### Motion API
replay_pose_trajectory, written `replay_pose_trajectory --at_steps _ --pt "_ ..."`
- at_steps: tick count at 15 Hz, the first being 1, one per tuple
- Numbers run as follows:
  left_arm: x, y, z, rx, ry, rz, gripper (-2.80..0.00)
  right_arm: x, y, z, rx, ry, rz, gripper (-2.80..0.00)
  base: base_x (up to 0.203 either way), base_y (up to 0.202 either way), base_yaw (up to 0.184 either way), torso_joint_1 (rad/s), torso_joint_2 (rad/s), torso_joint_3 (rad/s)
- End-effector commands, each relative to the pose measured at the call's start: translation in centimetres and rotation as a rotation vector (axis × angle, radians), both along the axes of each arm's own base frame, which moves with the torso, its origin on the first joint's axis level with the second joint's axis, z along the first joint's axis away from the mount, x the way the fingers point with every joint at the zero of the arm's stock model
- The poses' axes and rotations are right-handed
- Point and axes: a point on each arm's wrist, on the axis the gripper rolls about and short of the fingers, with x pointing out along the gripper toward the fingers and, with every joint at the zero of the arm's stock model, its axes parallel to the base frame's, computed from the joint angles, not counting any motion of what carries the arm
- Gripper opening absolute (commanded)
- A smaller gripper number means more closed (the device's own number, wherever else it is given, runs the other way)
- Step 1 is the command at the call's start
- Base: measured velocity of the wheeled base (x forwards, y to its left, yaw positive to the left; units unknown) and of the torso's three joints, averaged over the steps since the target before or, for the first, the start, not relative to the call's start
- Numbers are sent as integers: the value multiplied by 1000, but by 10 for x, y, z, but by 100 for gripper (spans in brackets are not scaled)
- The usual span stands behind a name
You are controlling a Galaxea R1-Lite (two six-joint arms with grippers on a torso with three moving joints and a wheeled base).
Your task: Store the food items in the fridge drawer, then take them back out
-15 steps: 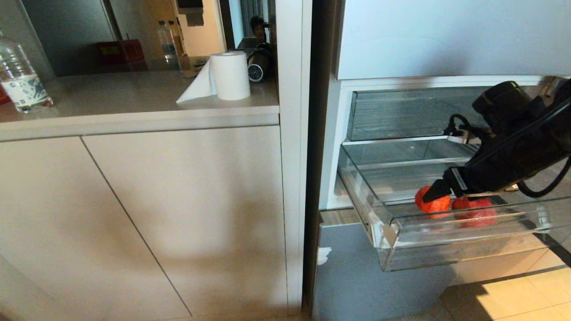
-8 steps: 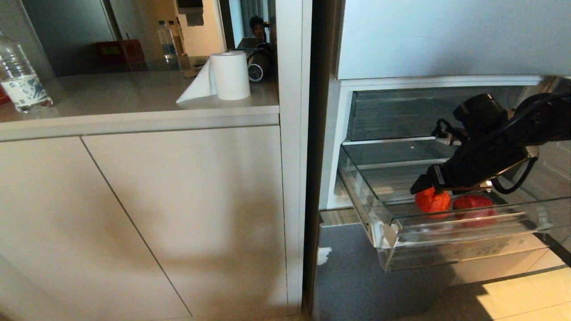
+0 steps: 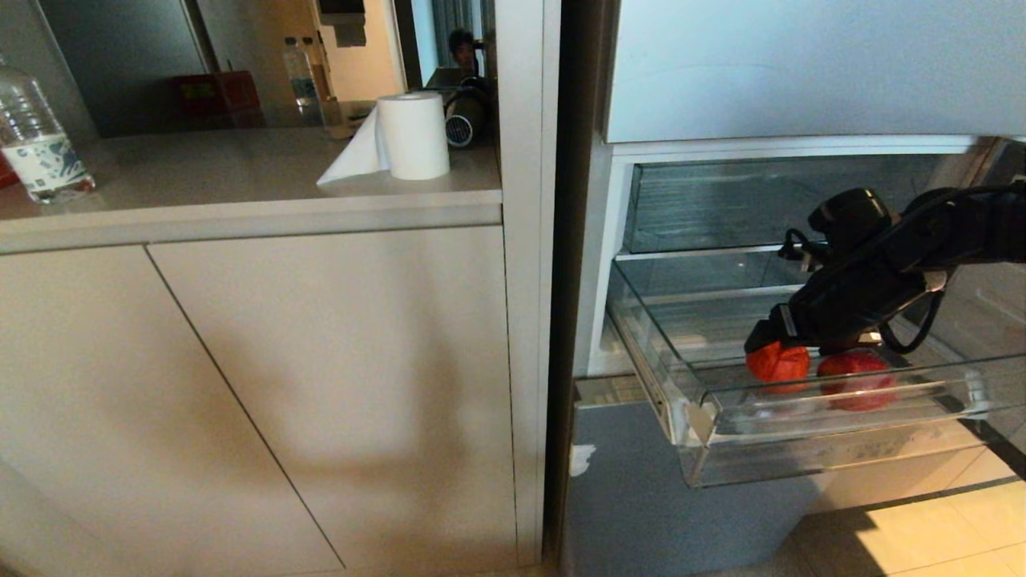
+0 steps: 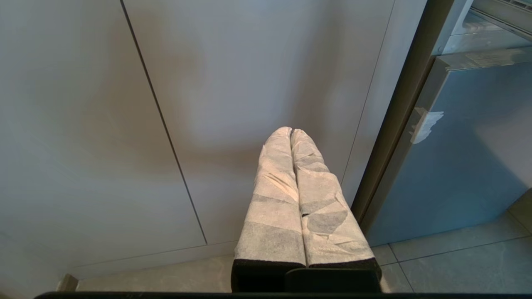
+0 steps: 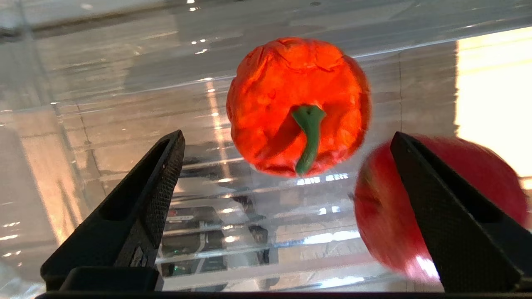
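**Clear plastic drawer, two red fruits, right gripper over them**

Orange-red fruit (image 5: pixel 297 104) (crinkled skin, green stem facing the wrist camera) lies on the ribbed floor of the fridge drawer (image 3: pixel 801 433), which stands pulled out from the fridge. A second, smoother red fruit (image 5: pixel 436 199) lies just beside it, toward the drawer's right side in the head view.

Change since a second ago: the right arm has swung further into the fridge opening and lowered at the wrist. The gripper tip, earlier overlapping the front of the orange-red fruit, now sits at its top edge. The orange-red fruit and the drawer rest where they were; the smoother fruit has shifted slightly to the right. The counter, paper roll (image 3: pixel 413 135) and water bottle (image 3: pixel 36 136) are unchanged.

Right gripper (image 5: pixel 286 153): jaws spread wide, nothing held between them. In the wrist view the orange-red fruit sits beyond the fingertips, roughly centred in the gap, not touching either finger. One finger (image 5: pixel 449 211) overlaps the smoother fruit; contact cannot be judged. In the head view the gripper (image 3: pixel 761 343) hangs just above the orange-red fruit (image 3: pixel 777 362), with the smoother one (image 3: pixel 858 381) beneath the wrist.

Left gripper (image 4: pixel 291 133): parked low, facing the cabinet doors (image 4: pixel 166 124), its white-wrapped fingers pressed together, empty.
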Motion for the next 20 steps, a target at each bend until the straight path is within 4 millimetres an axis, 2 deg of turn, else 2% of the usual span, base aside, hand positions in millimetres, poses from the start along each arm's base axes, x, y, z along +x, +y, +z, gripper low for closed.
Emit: replay_pose_trajectory --at_steps 1,5,9,10,14,16,17,20 --pt "0 0 0 0 3 0 -280 7 0 -12 2 29 0 0 0 0 0 0 0 0" --pt "0 0 0 0 3 0 -280 18 0 -29 3 63 1 0 0 0 0 0 0 0" --pt "0 0 0 0 2 0 -280 24 0 -36 3 56 -1 0 0 0 0 0 0 0" --pt "0 0 0 0 3 0 -280 24 0 -36 3 55 -1 -280 0 0 0 0 0 0" --pt "0 0 0 0 3 0 -280 23 0 -35 3 52 -2 -280 0 0 0 0 0 0" --pt "0 0 0 0 2 0 -280 18 0 -25 3 32 -3 -280 0 0 0 0 0 0" --pt "0 0 0 0 3 0 -280 12 1 -15 6 10 -4 -280 0 0 0 0 0 0" --pt "0 0 0 0 3 0 -280 -25 2 41 15 -117 -4 -280 0 0 0 0 0 0"
